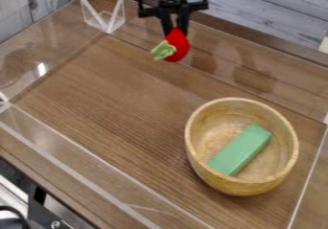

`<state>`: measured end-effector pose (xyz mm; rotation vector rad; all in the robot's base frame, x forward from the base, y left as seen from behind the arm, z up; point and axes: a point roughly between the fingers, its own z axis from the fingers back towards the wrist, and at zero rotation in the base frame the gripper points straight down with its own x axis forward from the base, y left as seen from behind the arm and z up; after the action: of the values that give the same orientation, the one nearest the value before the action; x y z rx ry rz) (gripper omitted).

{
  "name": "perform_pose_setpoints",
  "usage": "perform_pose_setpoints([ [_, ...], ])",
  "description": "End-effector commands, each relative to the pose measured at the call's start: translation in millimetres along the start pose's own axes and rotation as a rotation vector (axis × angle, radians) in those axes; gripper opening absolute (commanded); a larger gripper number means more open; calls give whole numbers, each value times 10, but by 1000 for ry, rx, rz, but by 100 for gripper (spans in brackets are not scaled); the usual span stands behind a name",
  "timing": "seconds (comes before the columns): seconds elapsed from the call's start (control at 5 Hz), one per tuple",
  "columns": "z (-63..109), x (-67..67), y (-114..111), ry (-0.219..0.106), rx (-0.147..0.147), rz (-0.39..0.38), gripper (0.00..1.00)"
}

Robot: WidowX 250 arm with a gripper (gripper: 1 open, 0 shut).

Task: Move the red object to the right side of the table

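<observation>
The red object [175, 47], a small rounded red toy with a green and pale end pointing left, hangs just above the table [115, 118] near its far edge, right of centre-left. My gripper [175, 32] comes down from above on its black arm and is shut on the toy's top. The fingertips are partly hidden behind the toy.
A wooden bowl [241, 145] with a flat green block [241, 148] inside stands at the front right. Clear acrylic walls [38, 41] edge the table, with a small clear bracket [103, 14] at the far left. A grey plank wall runs behind.
</observation>
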<state>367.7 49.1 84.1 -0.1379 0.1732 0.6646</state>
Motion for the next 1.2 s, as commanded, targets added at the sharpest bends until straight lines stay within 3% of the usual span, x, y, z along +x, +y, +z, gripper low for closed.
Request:
perform_pose_setpoints([
  [0.0,356,-171,-159,-102,-65,5,0],
  [0.4,181,-284,-339,-85,-76,-22,0],
  [1.0,-198,-320,-479,-119,-146,149,0],
])
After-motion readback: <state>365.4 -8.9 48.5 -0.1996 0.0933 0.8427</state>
